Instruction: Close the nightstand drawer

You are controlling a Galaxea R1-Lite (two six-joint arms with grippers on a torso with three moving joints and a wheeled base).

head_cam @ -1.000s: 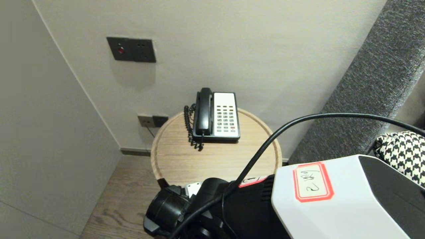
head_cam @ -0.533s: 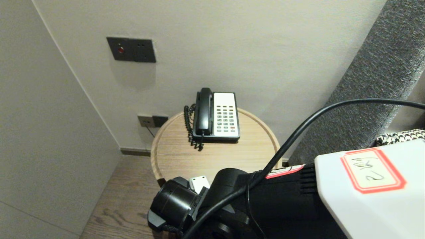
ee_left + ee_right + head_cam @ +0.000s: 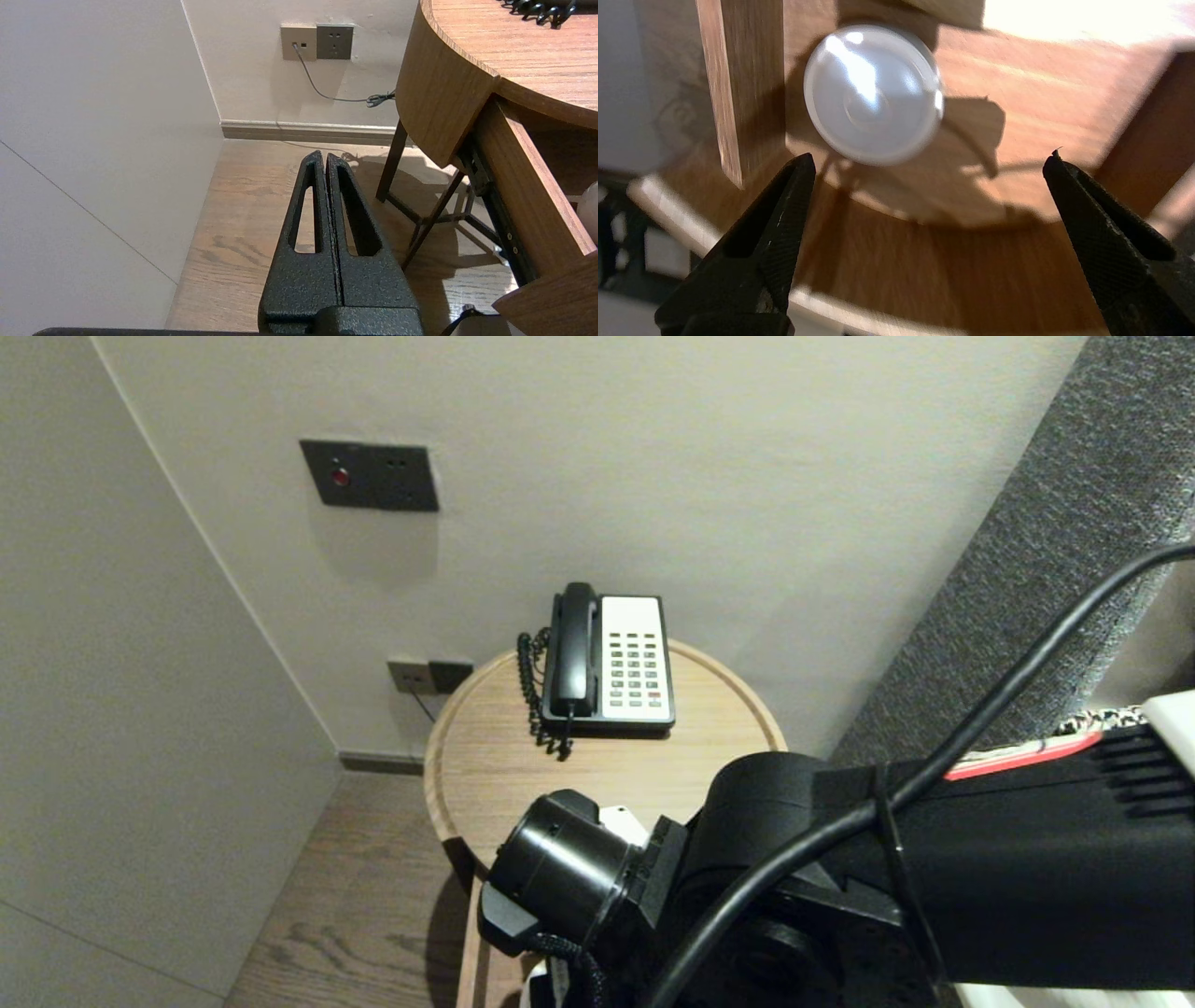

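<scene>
Where walls (image 3: 747, 476) meet, a table (image 3: 504, 775) bears a telephone (image 3: 611, 663).

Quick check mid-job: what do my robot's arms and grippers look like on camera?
Right arm: black, cylindrical joints, a black cable tied along it, a red-edged label. Left gripper: black, textured, slotted tapering fingers. Right gripper: black pointed fingers with knurled pads.

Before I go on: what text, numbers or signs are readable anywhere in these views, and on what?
No text reads clearly.
telephone keypad: key markings too small to read.
red-edged label on the right arm: seen edge-on, unreadable.
dark wall panel: a red dot only, no words.
white round object in the drawer: no print visible.
</scene>
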